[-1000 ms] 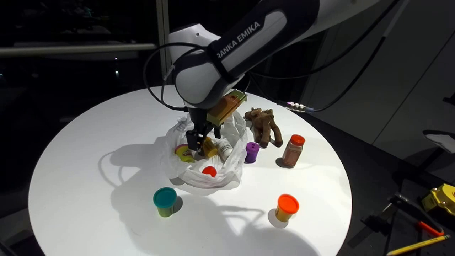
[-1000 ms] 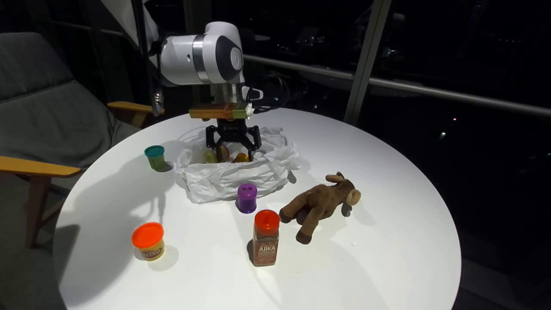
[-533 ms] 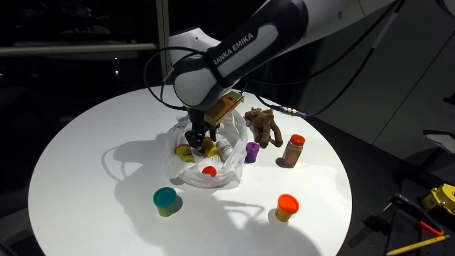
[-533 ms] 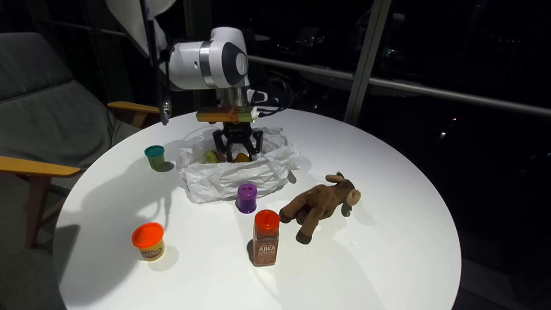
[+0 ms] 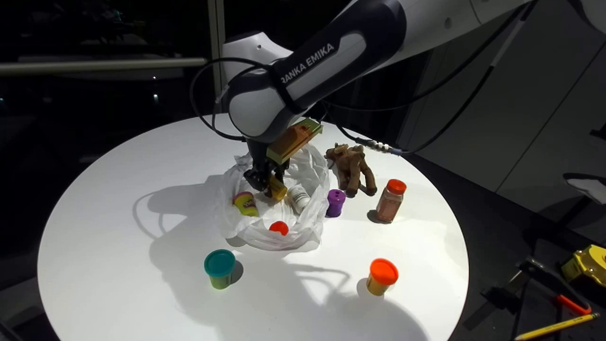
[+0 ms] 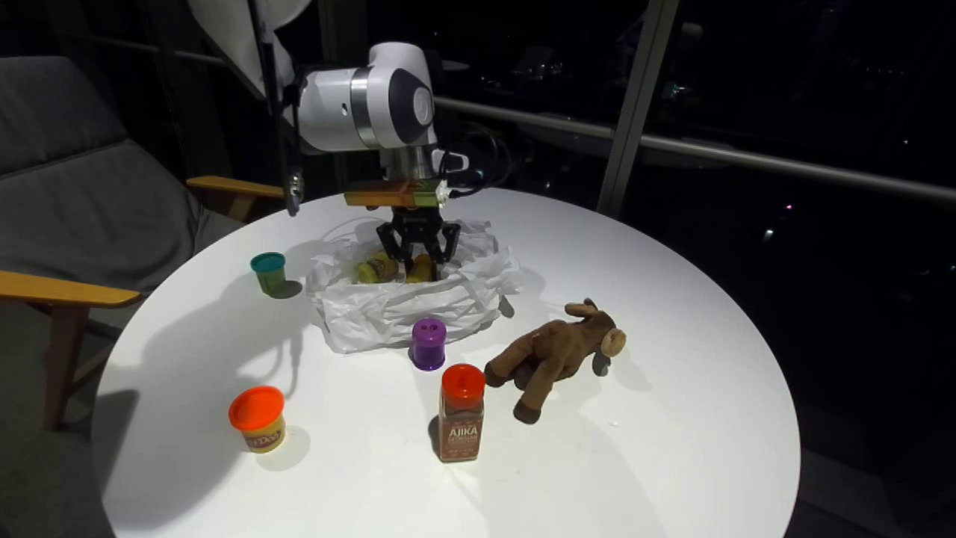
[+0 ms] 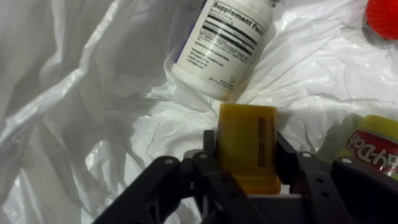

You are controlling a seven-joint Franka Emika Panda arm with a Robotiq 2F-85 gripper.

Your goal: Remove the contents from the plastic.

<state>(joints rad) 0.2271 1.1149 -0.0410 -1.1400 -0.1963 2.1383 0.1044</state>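
The black two-fingered claw (image 7: 245, 143) grips both sides of a small yellow cylindrical tub (image 5: 278, 190), holding it tilted inside a crumpled, translucent white plastic bag (image 6: 388, 314); whether it touches the plastic beneath cannot be told. The bag's folds rise around the claw, and in an exterior view its near rim hides the claw's lower ends. Room in there is tight: a white supplement bottle with a printed label (image 7: 220, 46) lies with one end just beside the held tub, a tilted yellow tub with a pink lid (image 5: 245, 205) sits near the claw, and a red rounded piece (image 5: 279, 228) rests by the bag's lip.

Outside, on a round white counter (image 5: 104, 213), a purple cylindrical shaker (image 5: 335, 203) stands just beside the bag, with a brown plush animal (image 6: 556, 347) lying near it. A clear bottle with a red cap and brown contents (image 6: 461, 426) stands upright between the shaker and the counter's edge. A yellow tub with an orange lid (image 5: 381, 278) stands well apart from the bag; a green tub with a teal lid (image 5: 220, 270) is nearer to it. In an exterior view a broad stretch of white surface, partly in shadow, runs from the bag to the counter's edge.
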